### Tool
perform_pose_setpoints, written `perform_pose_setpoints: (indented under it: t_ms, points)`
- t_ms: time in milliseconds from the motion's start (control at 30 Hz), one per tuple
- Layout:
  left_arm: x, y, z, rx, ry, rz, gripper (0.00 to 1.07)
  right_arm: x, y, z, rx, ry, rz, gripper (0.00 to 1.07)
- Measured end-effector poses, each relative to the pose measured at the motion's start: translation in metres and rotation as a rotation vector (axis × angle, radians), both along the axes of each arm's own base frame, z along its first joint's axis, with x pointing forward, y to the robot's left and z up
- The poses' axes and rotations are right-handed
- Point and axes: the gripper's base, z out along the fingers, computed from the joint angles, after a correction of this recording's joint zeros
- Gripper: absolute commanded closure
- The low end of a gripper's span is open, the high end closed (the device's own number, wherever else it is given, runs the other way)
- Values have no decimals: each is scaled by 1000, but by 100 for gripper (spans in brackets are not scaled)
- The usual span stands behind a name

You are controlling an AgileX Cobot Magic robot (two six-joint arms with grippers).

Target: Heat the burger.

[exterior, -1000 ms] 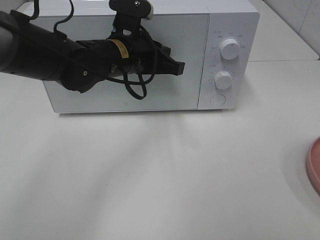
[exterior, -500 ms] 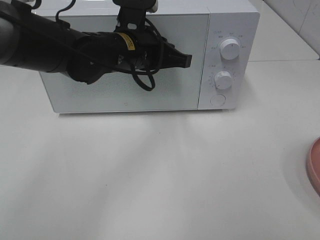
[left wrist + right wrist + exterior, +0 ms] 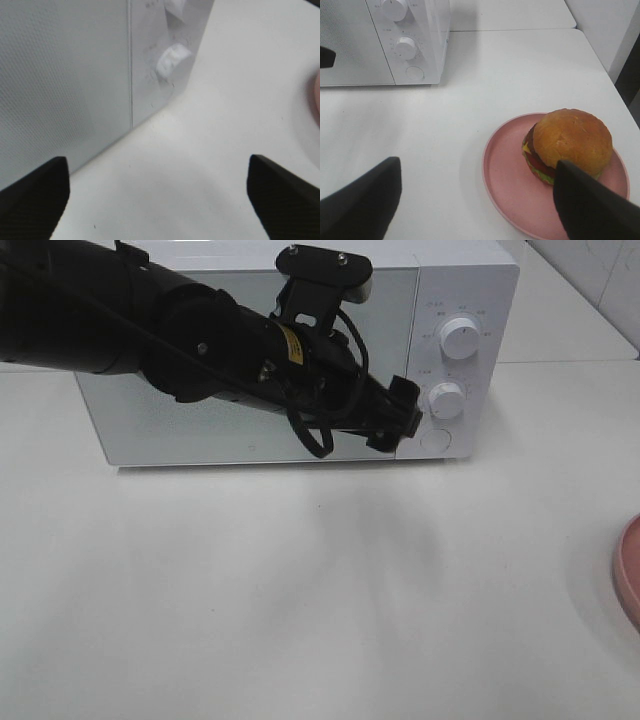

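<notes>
The burger (image 3: 568, 141), with a golden-brown bun, cheese, tomato and lettuce, sits on a pink plate (image 3: 506, 175) in the right wrist view. My right gripper (image 3: 475, 210) hangs open above the table beside it, one finger (image 3: 592, 205) overlapping the plate's near side. Only the plate's rim (image 3: 630, 575) shows at the right edge of the high view; the burger is out of that view. My left gripper (image 3: 400, 418) is open in front of the white microwave (image 3: 180, 435), at the seam between its shut door and the control panel. Nothing lies between its fingers (image 3: 35, 192).
The microwave's panel carries two round knobs (image 3: 459, 337) (image 3: 447, 400) and a round button (image 3: 437, 440) below them. The left arm stretches across the door's front. White tabletop lies in front of the microwave and between it and the plate.
The left arm has swung right and downward along the microwave's front, from the door's middle to the panel's edge. Its jaws have stayed open.
</notes>
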Motion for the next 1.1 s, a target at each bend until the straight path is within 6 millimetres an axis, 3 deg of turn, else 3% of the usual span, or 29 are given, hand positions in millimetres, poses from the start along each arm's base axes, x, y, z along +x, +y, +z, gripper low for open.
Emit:
perform_pose_setpoints:
  t_ms: [167,600,800,1067,1100]
  points:
    - [-15,4,7,78,76,-24,5,0,0,0,0,0,0,32]
    - [-55,42,43,310,312,-43,6,0,0,0,0,0,0,32]
    - [-68,56,43,442,450,-48,6,0,0,0,0,0,0,32]
    - [-63,71,42,464,534,0,6,0,0,0,0,0,0,32]
    - [-57,80,42,454,558,34,6,0,0,0,0,0,0,32]
